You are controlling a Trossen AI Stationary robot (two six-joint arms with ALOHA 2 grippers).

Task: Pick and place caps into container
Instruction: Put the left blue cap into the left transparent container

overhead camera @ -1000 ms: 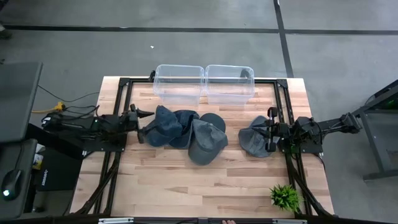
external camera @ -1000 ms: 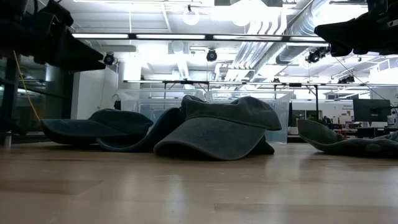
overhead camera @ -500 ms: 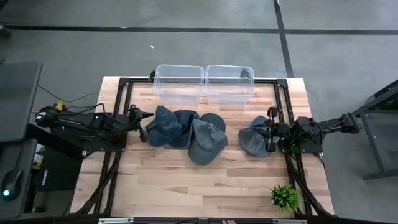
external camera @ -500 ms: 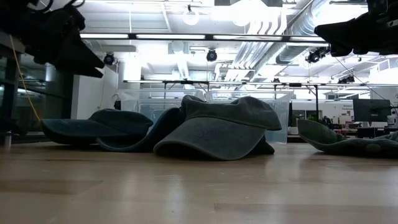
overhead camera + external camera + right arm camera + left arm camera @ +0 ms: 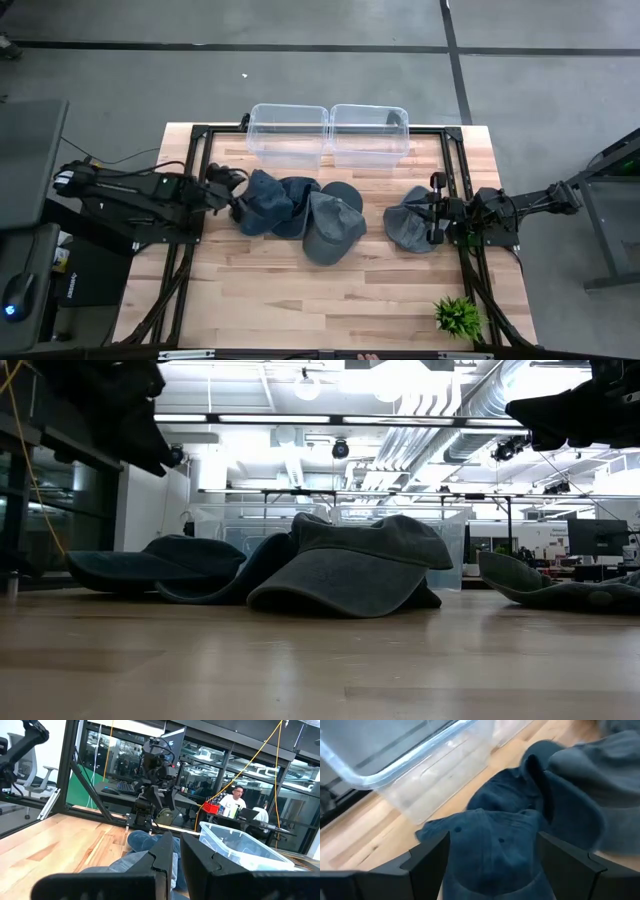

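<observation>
A heap of caps lies mid-table: a navy cap (image 5: 262,198) at its left end, another navy one (image 5: 295,205) and a slate grey cap (image 5: 330,228) with its brim on the wood. A separate grey cap (image 5: 408,226) lies to the right. My left gripper (image 5: 238,197) is open and hovers at the leftmost navy cap (image 5: 490,845), one finger on either side of it and above it (image 5: 120,420). My right gripper (image 5: 436,215) is shut and held above the separate grey cap.
Two clear plastic bins (image 5: 287,135) (image 5: 368,133) stand side by side at the table's far edge, behind the caps. A small green plant (image 5: 458,317) sits at the near right corner. Bare wood lies along the near side. A person sits in the room beyond (image 5: 234,802).
My left arm has turned its gripper at the leftmost navy cap. The caps and my right arm have stayed where they were.
</observation>
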